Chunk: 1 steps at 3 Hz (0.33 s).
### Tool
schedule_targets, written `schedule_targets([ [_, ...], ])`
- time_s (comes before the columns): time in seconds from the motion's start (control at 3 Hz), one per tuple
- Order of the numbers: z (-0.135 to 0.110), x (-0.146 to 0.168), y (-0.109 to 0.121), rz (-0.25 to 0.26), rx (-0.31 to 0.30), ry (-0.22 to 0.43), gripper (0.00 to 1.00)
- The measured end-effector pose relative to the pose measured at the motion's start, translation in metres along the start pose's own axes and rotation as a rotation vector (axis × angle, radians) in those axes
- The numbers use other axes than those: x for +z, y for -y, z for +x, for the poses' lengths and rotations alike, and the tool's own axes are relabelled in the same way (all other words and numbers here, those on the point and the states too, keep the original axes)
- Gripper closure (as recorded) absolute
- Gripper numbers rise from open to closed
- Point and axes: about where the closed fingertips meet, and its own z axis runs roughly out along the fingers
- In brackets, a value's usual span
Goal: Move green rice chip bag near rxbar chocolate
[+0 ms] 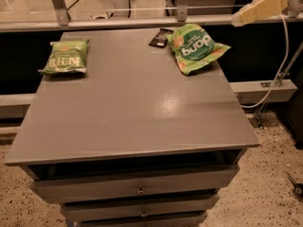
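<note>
The green rice chip bag [196, 48], light green with a dark green circle and white "dang" lettering, lies flat at the far right of the grey table [132, 108]. The rxbar chocolate [160, 37], a small flat black bar, lies just left of it, touching or almost touching the bag's edge. My gripper [246, 16] is at the top right, up and to the right of the bag, beyond the table's right edge, holding nothing.
A smaller green bag with white block letters [65, 57] lies at the far left of the table. Drawers [137, 190] run along the table's front. A metal rail [142, 21] runs behind the table. A white cable [279, 74] hangs at the right.
</note>
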Motion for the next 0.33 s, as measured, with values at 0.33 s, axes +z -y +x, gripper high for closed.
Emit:
schedule_targets([
  [0.33, 0.0204, -0.0166, -0.0299, -0.051, 0.038, 0.033, 0.00],
])
